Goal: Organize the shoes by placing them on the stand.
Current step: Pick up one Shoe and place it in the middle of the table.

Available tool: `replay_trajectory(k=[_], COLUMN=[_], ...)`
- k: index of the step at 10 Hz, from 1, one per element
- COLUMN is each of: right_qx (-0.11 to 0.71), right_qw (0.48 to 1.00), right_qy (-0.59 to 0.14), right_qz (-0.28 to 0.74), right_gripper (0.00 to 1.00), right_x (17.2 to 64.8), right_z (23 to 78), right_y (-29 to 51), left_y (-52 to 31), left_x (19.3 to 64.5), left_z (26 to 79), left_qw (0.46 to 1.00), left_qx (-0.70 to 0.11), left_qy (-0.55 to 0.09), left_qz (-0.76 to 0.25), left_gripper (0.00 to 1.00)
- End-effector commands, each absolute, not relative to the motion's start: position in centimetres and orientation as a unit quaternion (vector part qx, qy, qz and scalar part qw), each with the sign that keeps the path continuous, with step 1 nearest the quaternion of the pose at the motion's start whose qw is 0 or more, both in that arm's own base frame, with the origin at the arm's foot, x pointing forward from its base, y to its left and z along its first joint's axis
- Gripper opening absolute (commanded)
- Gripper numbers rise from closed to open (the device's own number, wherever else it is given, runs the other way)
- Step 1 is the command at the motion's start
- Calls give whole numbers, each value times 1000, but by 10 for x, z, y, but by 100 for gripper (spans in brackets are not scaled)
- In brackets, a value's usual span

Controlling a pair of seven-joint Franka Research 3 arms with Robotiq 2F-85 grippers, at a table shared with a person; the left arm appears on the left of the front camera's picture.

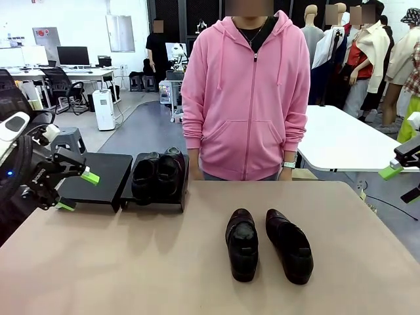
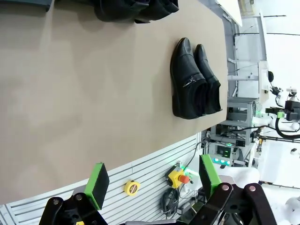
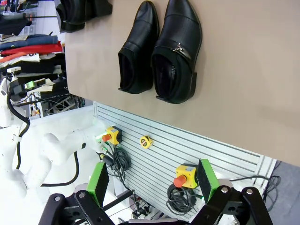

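We log two shoes [image 1: 157,176] on the stand [image 1: 98,172], right-hand panel, far left of the bench [image 1: 131,262]. Two more shoes [image 1: 242,244] lie mid-bench, side by side. Left end effector [image 1: 78,191] and right end effector [image 3: 153,179] both gape wide, holding nothing.

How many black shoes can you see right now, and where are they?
4. One shoe and a second sit on the stand, on its right panel. A third and a fourth lie side by side on the tabletop, near the middle. None seems hidden.
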State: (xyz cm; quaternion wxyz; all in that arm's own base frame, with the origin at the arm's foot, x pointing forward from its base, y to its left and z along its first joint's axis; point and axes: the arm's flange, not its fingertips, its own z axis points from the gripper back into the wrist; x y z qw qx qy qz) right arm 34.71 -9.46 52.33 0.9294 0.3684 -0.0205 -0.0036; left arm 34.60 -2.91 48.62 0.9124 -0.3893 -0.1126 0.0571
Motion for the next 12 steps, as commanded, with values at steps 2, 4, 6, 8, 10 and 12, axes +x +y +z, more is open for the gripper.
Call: replay_trajectory(k=[2, 4, 6, 8, 10, 12], right_qx=[373, 373, 313, 131, 12, -4], right_qw=[928, 928, 949, 990, 999, 998], right_qy=[-18, -18, -39, 4, 33, 30], right_qz=[-14, -14, 18, 42, 37, 56], right_gripper=[100, 100, 100, 100, 100, 100], right_x=[346, 346, 342, 402, 422, 411], right_z=[527, 527, 538, 553, 515, 451], right_y=[-92, -92, -64, 62, 167, 224], left_y=[-31, -31, -31, -31, -31, -31], left_x=[347, 347, 347, 347, 347, 347], left_z=[488, 488, 488, 488, 488, 488], left_qw=[908, 908, 908, 908, 908, 908], left_qx=[-400, -400, -400, -400, -400, -400], left_qy=[-111, -111, -111, -111, -111, -111], left_qz=[59, 59, 59, 59, 59, 59], left_gripper=[100, 100, 100, 100, 100, 100])
